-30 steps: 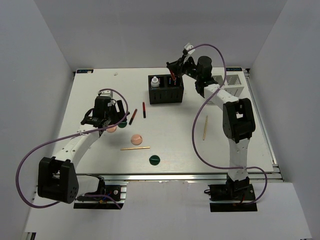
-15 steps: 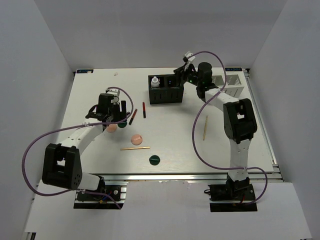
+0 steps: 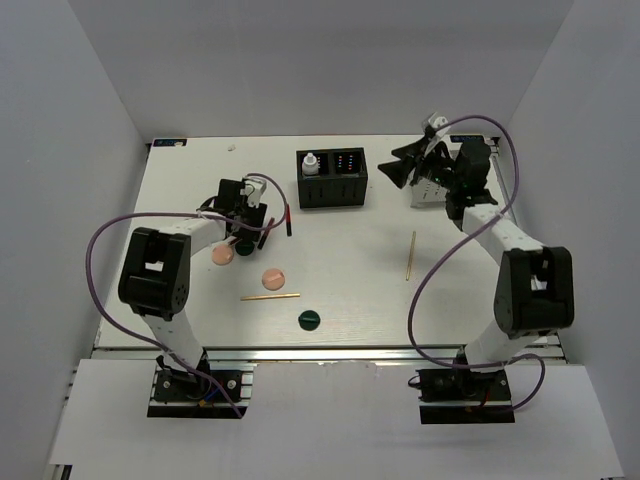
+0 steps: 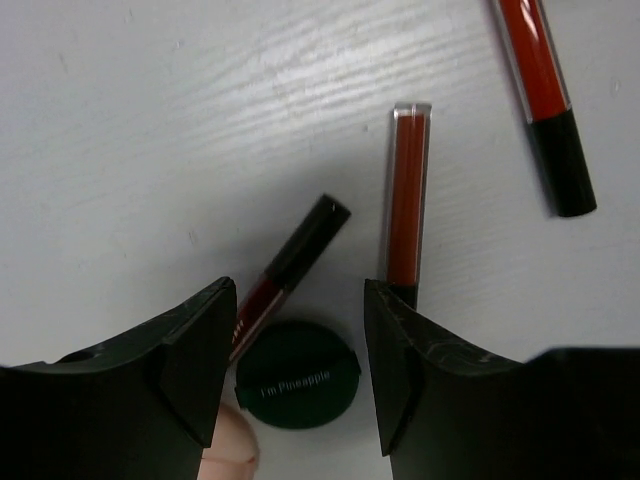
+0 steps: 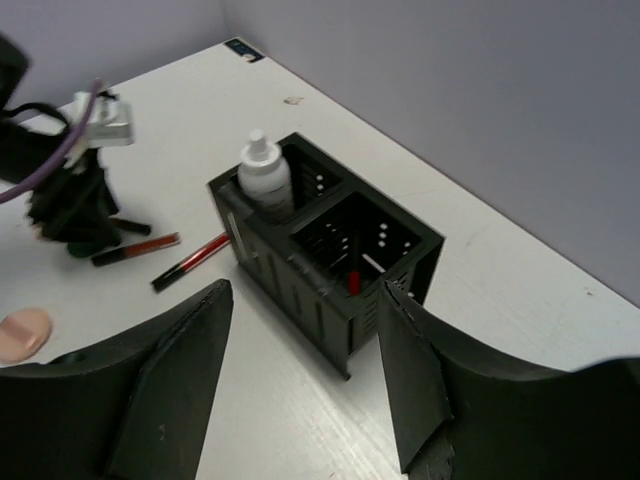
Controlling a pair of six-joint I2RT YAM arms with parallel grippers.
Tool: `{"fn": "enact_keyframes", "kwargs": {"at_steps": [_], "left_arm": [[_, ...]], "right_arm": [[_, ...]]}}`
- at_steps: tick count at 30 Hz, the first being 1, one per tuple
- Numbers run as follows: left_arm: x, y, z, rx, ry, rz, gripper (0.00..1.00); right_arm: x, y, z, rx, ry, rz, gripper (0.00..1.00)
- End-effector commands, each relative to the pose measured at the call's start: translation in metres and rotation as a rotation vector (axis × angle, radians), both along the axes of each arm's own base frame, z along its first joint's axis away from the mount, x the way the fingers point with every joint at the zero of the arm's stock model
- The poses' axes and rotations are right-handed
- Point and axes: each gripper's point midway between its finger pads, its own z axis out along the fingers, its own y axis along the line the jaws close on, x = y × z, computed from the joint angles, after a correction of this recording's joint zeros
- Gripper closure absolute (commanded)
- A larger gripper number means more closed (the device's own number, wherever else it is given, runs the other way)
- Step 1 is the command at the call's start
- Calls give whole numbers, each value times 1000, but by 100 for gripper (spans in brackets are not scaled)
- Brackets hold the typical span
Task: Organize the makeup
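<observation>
**A:** Two end effectors. Is either one grasping anything?

**B:** No. The left end effector (image 4: 297, 300) hangs low over the bench (image 4: 150, 120), released and empty. Between its fingers (image 4: 190, 350) lies a green disc (image 4: 295, 375). The ends of a dark pencil (image 4: 290, 265) and a red pencil (image 4: 407, 215) are there too.

**A:** Are they touching?

**B:** The dark pencil reaches the disc's rim, but I cannot tell if they touch. A pink disc (image 4: 232, 450) sits against the green one on the near side. A third pencil (image 4: 545, 100) lies apart from them.

**A:** And the right?

**B:** The right end effector (image 3: 388, 172) is raised, just right of the box (image 3: 332, 190). Its jaws are spread and hold nothing.

**A:** What's in the box?

**B:** The bottle (image 5: 265, 175) stands upright in the left compartment. A boxed pencil (image 5: 353, 278) showing red stands in the right one.

**A:** What else is loose?

**B:** A second pink disc (image 3: 272, 277) lies mid-bench, with a tan stick (image 3: 270, 296) just in front of it. The front green disc (image 3: 309, 320) is near the front edge. The right stick (image 3: 411, 255) lies well apart from these.
</observation>
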Motion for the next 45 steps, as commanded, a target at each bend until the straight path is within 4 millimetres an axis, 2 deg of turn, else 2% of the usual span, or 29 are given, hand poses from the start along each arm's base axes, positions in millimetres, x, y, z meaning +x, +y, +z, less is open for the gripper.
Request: {"fn": "enact_keyframes", "kwargs": {"at_steps": [1, 2, 3, 4, 5, 7, 8, 12, 19, 22, 24, 27, 29, 31, 32, 34, 35, 38, 39, 40, 42, 43, 45], "left_arm": [[34, -5, 27, -2, -111, -27, 36], [37, -1, 25, 13, -110, -12, 36], [41, 0, 26, 20, -118, -9, 36], [42, 0, 25, 27, -118, -15, 37], [42, -1, 21, 29, -109, -15, 37], [45, 4, 18, 49, -111, 2, 37], [44, 2, 12, 45, -96, -2, 39], [39, -4, 2, 16, -64, -21, 47], [21, 2, -7, 30, -33, -23, 53], [15, 5, -12, 45, -20, -15, 67], [17, 15, -10, 88, -31, 23, 77], [25, 23, 0, 120, -60, 57, 85], [34, 24, 12, 111, -89, 75, 87], [49, 21, 36, 82, -149, 91, 90], [54, 19, 46, 68, -170, 95, 91], [69, 12, 77, 19, -232, 108, 94], [72, 3, 95, -30, -262, 90, 96], [75, -27, 150, -221, -353, 40, 99], [73, -36, 165, -298, -370, 43, 99], [67, -45, 175, -359, -381, 27, 100], [59, -71, 222, -518, -476, -44, 100], [55, -87, 240, -570, -525, -85, 100], [46, -109, 260, -659, -545, -129, 100]], "right_arm": [[-37, 2, 2, -13, -13, 83, 35], [-43, 1, -3, -15, 10, 86, 35], [-52, -1, 3, -14, -1, 86, 35], [-59, -2, -7, -14, 27, 88, 35], [-67, -2, -5, -13, 27, 92, 35], [-76, -4, -13, -12, 51, 91, 35], [-79, -5, -11, -11, 48, 86, 35], [-83, -7, -11, -6, 61, 80, 35], [-79, -11, -4, 12, 68, 69, 35], [-80, -11, -2, 19, 70, 72, 36], [-82, -11, -1, 24, 76, 77, 36], [-86, -10, 0, 21, 76, 87, 36], [-93, -8, -3, 13, 87, 115, 36], [-103, -3, -6, -11, 82, 178, 38], [-109, -1, -15, -20, 134, 200, 39], [-116, 7, -21, -88, 93, 252, 42], [-124, 8, -36, -114, 162, 265, 44], [-131, 14, -54, -172, 187, 270, 57], [-131, 15, -57, -177, 198, 262, 72], [-129, 12, -64, -184, 223, 233, 80], [-125, 10, -68, -180, 255, 200, 100], [-122, 9, -69, -184, 261, 180, 100], [-119, 8, -69, -180, 260, 163, 100]]}}
